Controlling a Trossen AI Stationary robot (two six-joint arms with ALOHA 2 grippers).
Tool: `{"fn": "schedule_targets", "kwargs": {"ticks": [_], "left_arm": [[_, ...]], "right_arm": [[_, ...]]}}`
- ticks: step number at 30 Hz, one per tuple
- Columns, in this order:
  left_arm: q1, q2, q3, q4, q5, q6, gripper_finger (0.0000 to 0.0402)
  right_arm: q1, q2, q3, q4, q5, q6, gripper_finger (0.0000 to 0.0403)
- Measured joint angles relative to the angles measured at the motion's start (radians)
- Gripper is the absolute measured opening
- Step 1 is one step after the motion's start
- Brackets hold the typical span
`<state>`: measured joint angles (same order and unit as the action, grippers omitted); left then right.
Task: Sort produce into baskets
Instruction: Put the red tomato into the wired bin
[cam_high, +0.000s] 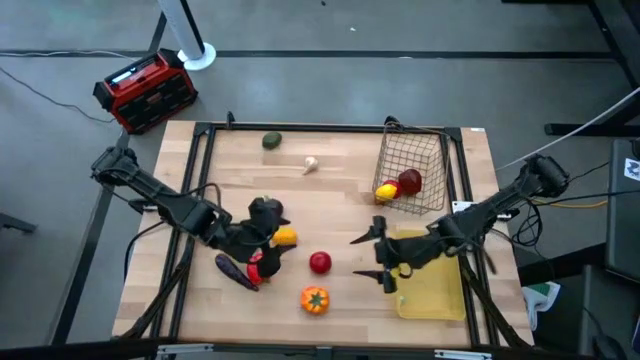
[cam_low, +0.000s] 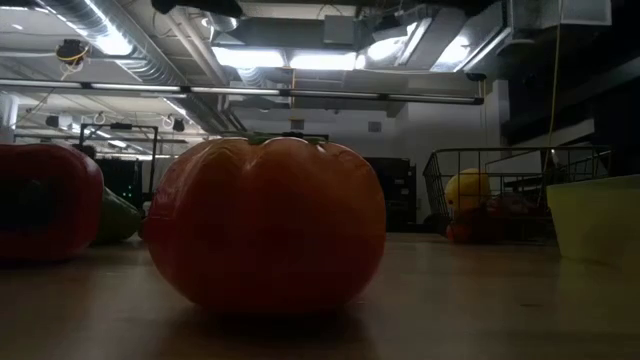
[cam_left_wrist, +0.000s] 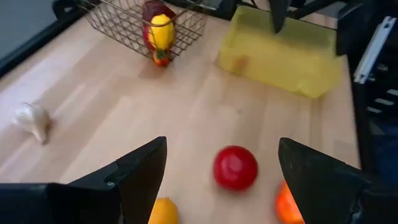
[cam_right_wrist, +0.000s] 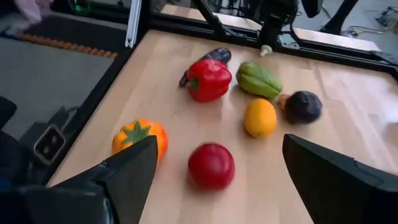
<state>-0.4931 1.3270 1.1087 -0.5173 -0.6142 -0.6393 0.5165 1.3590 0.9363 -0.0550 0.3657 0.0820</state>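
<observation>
The red apple (cam_high: 319, 262) lies on the counter (cam_high: 340, 180) between the spread, empty left gripper (cam_high: 262, 240) and right gripper (cam_high: 380, 262); judged light, rigid, slippery, best pinched across its middle

I can't read any text, label, brand, number or sign from my feeds. The red-and-black box (cam_high: 146, 89) on the floor carries a pale patch on its lid, too small for me to make out. Produce, wire basket and yellow tray show no markings.
</observation>
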Motion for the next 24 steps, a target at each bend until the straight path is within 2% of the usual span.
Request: {"fn": "schedule_targets", "kwargs": {"ticks": [6, 10, 24], "left_arm": [[-0.025, 0.001, -0.007, 0.013, -0.017, -0.04, 0.0304], [-0.025, 0.001, -0.007, 0.013, -0.041, -0.041, 0.0304], [-0.024, 0.001, -0.007, 0.004, -0.046, -0.042, 0.0304]], "right_arm": [[-0.12, 0.089, 0.0, 0.064, -0.179, 0.054, 0.0342], [-0.18, 0.145, 0.0, 0.07, -0.255, 0.072, 0.0342], [-0.209, 0.337, 0.0, 0.247, -0.273, 0.07, 0.0342]]}}
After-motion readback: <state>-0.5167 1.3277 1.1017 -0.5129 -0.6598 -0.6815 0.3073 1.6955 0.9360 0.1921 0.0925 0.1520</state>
